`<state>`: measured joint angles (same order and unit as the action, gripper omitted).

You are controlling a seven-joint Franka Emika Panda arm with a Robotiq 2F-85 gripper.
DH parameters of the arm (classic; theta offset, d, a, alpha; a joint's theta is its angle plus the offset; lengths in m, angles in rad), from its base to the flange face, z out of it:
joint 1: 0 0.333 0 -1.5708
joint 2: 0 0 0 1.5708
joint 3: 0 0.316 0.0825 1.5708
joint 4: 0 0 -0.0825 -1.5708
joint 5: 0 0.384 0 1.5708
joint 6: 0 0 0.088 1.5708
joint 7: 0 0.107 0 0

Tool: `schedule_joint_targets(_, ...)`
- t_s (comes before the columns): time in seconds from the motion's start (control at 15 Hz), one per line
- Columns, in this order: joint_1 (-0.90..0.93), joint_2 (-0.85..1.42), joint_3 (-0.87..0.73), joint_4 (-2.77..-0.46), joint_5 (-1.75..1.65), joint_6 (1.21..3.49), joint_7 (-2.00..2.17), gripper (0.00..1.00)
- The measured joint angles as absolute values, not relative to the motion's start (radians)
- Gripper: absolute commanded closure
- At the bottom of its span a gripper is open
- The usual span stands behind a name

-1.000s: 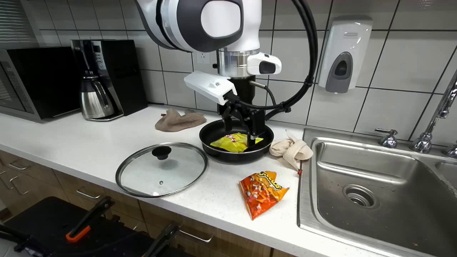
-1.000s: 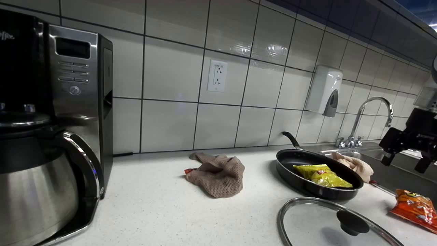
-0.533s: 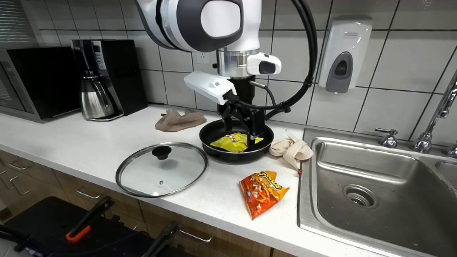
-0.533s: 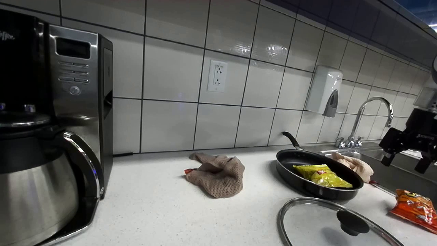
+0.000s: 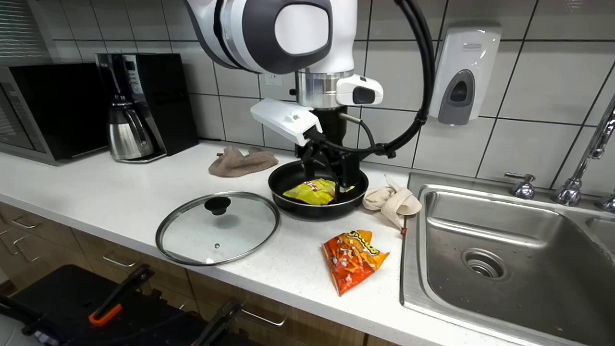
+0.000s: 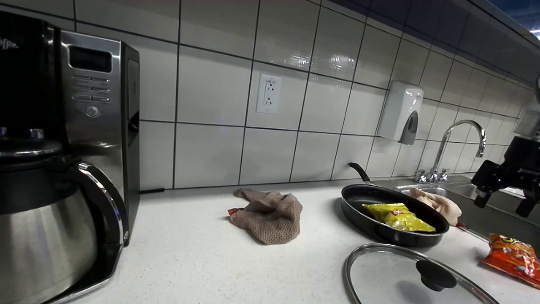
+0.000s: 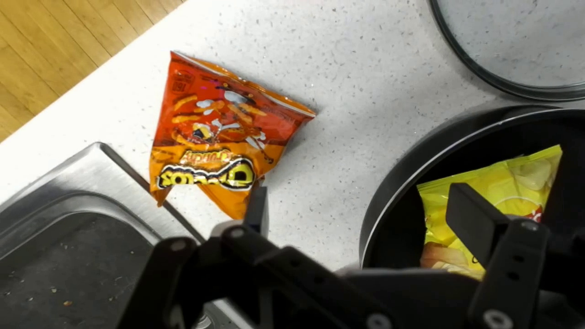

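The tiled wall [image 6: 215,93] bounds the back of the white counter [image 5: 120,182], whose front edge runs along the near side. The steel sink [image 5: 412,259] is let into the surface, its raised rim forming a second boundary. The glass lid [image 5: 217,228] lies flat, its rim reaching to the front edge. The black pan [image 5: 312,213] stands just beside the lid (whether the two touch cannot be told). The gripper [image 7: 361,201] points down in the air above the counter, jaws well apart, with only air between; no contact with any object is seen. The orange bag [image 7: 224,141] lies on the counter just beside the sink rim and near the front edge; a stretch of white surface separates it from the pan. The yellow bag [image 6: 398,217] rests inside the pan. In the wrist view, one of the fingers [image 7: 470,214] shows in front of the yellow bag, the opposite one beside the orange bag's corner.
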<state>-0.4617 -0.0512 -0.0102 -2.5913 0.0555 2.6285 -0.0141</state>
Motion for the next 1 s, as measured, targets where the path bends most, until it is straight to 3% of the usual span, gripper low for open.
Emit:
schedule_joint_targets(0.4,-0.364,0.017,-0.173,-2.561,0.071,2.655,-0.122,0.00)
schedule_joint_targets(1.0,-0.374,0.127,-0.213,-2.483,0.409,2.672,-0.574,0.00)
